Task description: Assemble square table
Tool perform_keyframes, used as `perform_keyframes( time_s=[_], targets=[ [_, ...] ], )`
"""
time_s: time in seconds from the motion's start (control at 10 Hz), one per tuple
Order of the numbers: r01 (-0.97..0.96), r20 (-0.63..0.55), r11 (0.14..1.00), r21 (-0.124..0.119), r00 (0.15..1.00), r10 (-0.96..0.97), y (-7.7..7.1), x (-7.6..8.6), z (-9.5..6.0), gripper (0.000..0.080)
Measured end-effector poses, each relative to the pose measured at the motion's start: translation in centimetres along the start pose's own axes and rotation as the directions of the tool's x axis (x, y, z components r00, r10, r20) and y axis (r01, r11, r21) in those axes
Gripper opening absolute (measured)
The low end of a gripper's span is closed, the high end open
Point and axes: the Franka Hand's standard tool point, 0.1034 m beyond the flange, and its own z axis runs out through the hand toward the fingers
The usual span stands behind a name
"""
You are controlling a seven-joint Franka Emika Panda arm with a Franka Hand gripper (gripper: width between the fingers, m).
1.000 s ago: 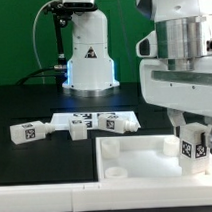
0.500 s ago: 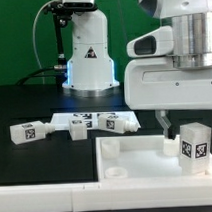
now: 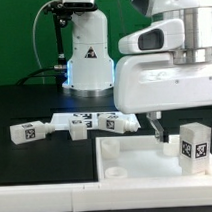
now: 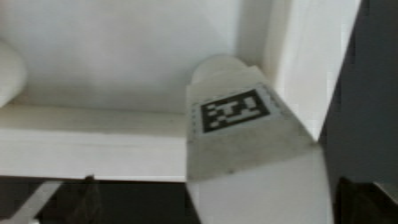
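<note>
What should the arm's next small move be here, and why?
Probably close on the upright leg again and turn it further, to screw it in. The gripper is open and off the leg, which stands upright by itself in a corner of the table top, so that one looks placed but perhaps not yet screwed tight.

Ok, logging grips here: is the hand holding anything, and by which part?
Nothing is held: the hand is open, and the leg stands free on the table top.

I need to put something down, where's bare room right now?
Black table between the loose legs and the square top; also the top's floor between its corner socket and the upright leg. Crowded among the loose legs.
</note>
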Motion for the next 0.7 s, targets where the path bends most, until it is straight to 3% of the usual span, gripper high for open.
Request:
perform_keyframes(
  time_s=[0.1,0.2,0.3,0.4,0.7],
  targets=[
    [-0.013,0.000,1.000,0.000,1.000,0.013,0.03,0.00,0.02,0.0620],
    [-0.016,0.000,1.000,-0.001,1.000,0.016,0.07,-0.02,0.06,0.0441],
    [-0.083,0.001,0.997,0.000,0.997,0.083,0.02,-0.05,0.10,0.0441],
    [-0.150,0.002,0.989,0.000,0.989,0.150,0.01,-0.08,0.16,0.0285],
    [-0.483,-0.001,0.876,-0.007,0.876,0.483,-0.47,-0.14,0.28,0.0286]
  ],
)
